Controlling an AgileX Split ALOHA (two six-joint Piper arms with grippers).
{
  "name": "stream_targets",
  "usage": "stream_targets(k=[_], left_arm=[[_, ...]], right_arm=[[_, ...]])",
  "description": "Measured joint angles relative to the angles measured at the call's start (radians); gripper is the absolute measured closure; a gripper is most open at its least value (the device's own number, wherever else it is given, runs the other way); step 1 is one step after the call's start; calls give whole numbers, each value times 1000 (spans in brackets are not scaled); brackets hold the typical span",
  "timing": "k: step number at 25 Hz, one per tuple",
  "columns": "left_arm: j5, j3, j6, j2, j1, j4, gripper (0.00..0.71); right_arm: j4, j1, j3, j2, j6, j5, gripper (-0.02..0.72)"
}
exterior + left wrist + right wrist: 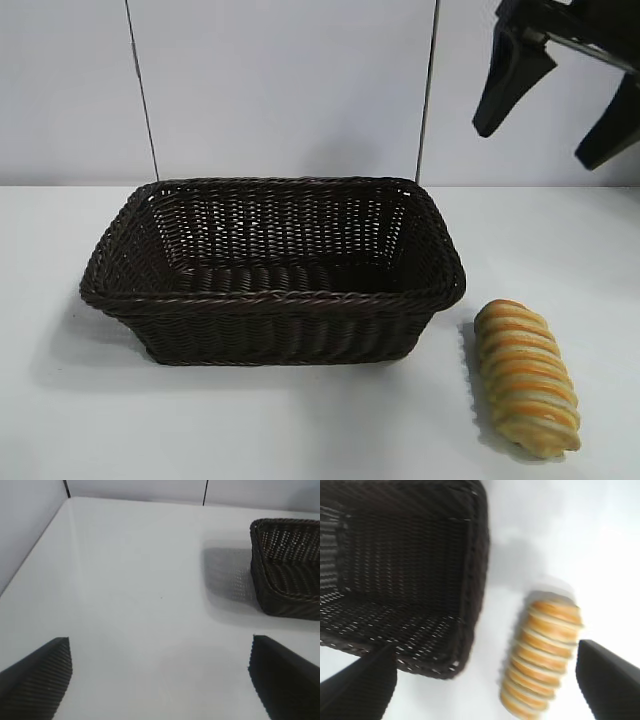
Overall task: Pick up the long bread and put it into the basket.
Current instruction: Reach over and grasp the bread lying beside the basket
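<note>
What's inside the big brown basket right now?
Nothing shows inside the basket: only its woven floor and walls. The near wall hides a strip of floor behind it. The long bread lies outside on the table, at the basket's right.

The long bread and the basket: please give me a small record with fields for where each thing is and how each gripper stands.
long bread: lies on the white table, beside the basket's right end, apart from it
basket: dark wicker, nothing inside
right gripper: open, raised above the bread, holding nothing
left gripper: open, over bare table left of the basket
bread in basket: not yet
</note>
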Motion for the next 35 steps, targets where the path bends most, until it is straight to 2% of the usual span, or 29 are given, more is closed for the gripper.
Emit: stream_targets(k=[2, 10, 19, 23, 28, 35], left_arm=[[-1, 0, 17, -26, -2, -13, 16], [-7, 19, 26, -34, -2, -26, 16], [-7, 19, 26, -34, -2, -26, 16], [-7, 19, 26, -34, -2, -26, 15], [-7, 19, 26, -34, -2, -26, 16], [-7, 19, 26, -34, -2, -26, 16]], right_arm=[[-5, -21, 57, -29, 2, -10, 8], [-14, -40, 330, -113, -1, -177, 32], [-1, -40, 567, -114, -2, -426, 32], [31, -40, 619, -113, -2, -510, 32], [72, -29, 630, -43, -2, -570, 32], [105, 105, 631, 111, -4, -679, 32]])
